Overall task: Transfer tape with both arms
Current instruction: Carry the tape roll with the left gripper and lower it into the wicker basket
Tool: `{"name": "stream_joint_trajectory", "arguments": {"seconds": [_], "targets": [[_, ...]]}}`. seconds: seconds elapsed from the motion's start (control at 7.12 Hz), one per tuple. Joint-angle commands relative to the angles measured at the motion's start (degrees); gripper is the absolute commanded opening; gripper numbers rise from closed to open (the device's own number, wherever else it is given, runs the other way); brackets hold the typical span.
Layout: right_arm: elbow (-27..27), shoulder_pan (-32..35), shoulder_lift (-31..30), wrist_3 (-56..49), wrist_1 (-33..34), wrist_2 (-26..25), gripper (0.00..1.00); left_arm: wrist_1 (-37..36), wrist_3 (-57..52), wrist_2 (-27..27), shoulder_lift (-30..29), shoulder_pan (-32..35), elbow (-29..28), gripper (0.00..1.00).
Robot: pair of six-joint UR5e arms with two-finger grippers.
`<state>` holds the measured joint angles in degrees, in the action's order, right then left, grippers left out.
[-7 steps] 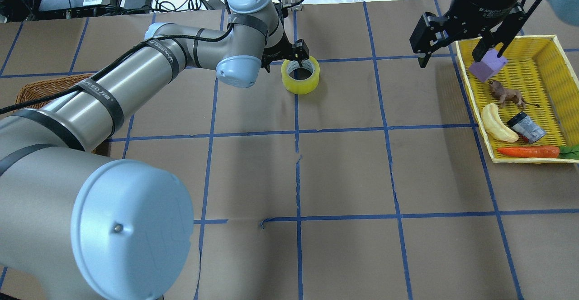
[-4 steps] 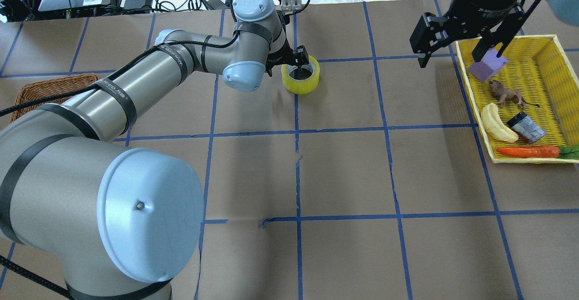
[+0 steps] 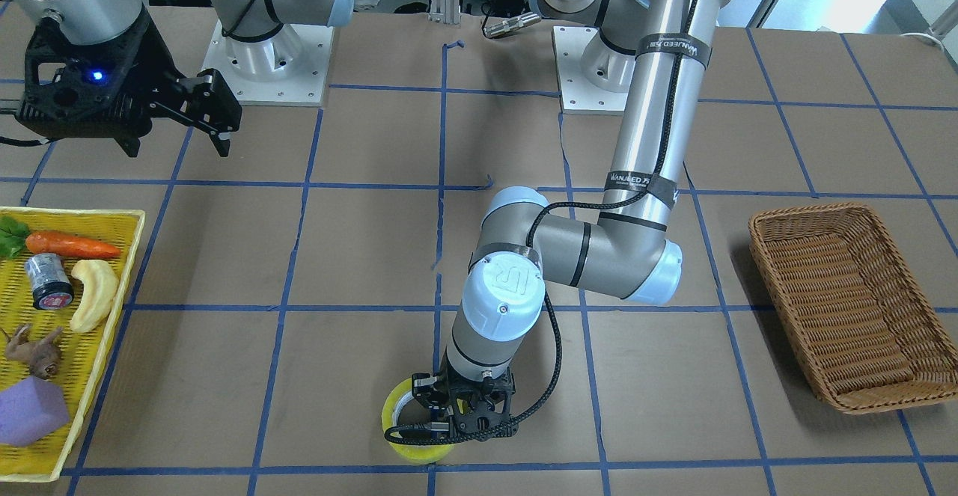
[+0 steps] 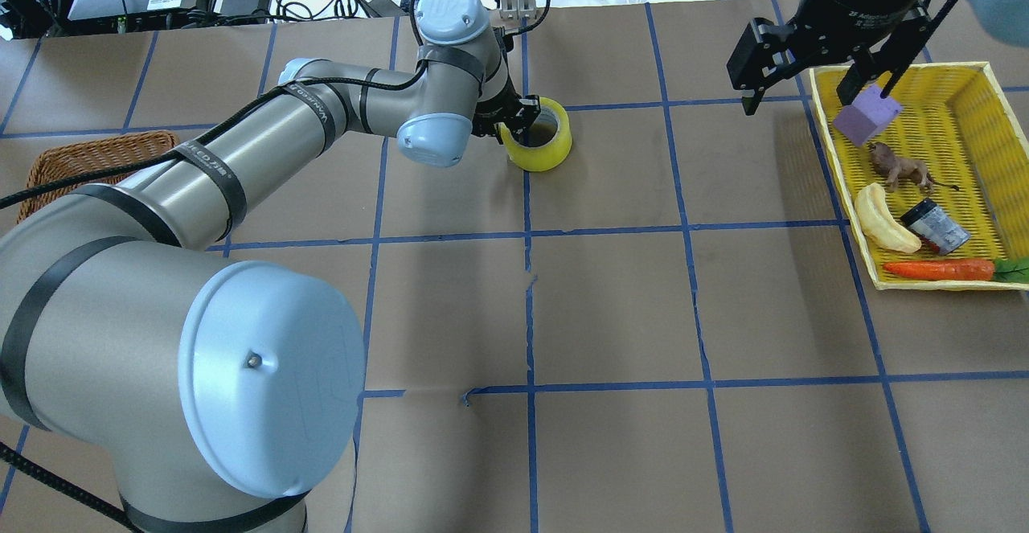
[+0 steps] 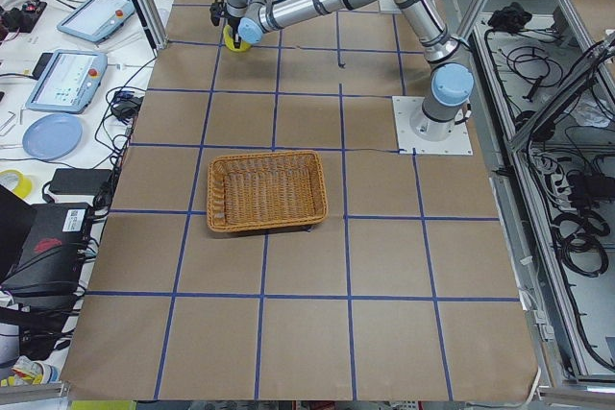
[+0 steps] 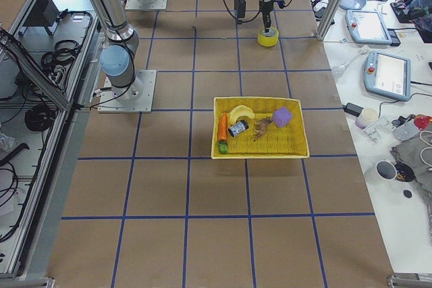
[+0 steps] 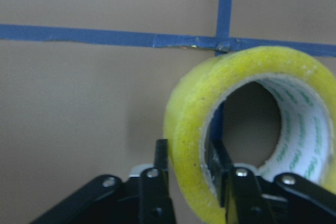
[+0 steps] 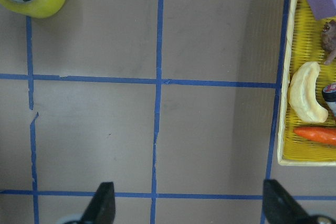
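I judge we're past halfway: the wicker basket on the left has no tape in it yet, so the carry and drop are left. My left arm reaches to the far middle of the counter. Its jaws are clamped on the wall of the tape, one finger inside the core and one outside, and the roll sits tipped by a blue-line crossing. The right arm hangs by the yellow tray, jaws apart, holding nothing.
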<state>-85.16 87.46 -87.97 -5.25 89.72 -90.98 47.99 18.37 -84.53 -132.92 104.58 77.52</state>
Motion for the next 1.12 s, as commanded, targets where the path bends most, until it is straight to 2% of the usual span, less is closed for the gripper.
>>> {"name": "stream_joint_trajectory", "arguments": {"seconds": [0.0, 0.14, 0.42, 0.56, 0.7, 0.98], "targets": [[-0.36, -0.01, 0.17, 0.33, 5.44, 2.9, 1.0, 5.75, -2.1, -0.54, 2.56, -0.69, -0.52, 0.0], [-0.79, -0.1, 0.17, 0.33, 5.46, 2.91, 1.0, 10.85, -2.8, -2.98, 5.27, -2.78, -0.88, 0.0], [-0.8, -0.1, 0.08, 0.24, 5.2, 2.56, 1.0, 23.06, -14.26, -3.62, 12.74, -11.8, 0.08, 0.0], [-0.89, -0.1, 0.08, 0.33, 5.2, 2.56, 1.0, 25.12, -19.37, -5.27, 15.3, -17.08, 0.61, 0.0], [-0.89, -0.01, 0.08, 0.33, 5.11, 2.56, 1.0, 26.62, -29.95, -5.2, 17.06, -22.87, 1.92, 0.0], [-0.89, -0.01, 0.08, 0.33, 4.94, 2.56, 1.0, 25.23, -48.68, -4.42, 19.97, -35.6, 5.96, 0.0]]}}
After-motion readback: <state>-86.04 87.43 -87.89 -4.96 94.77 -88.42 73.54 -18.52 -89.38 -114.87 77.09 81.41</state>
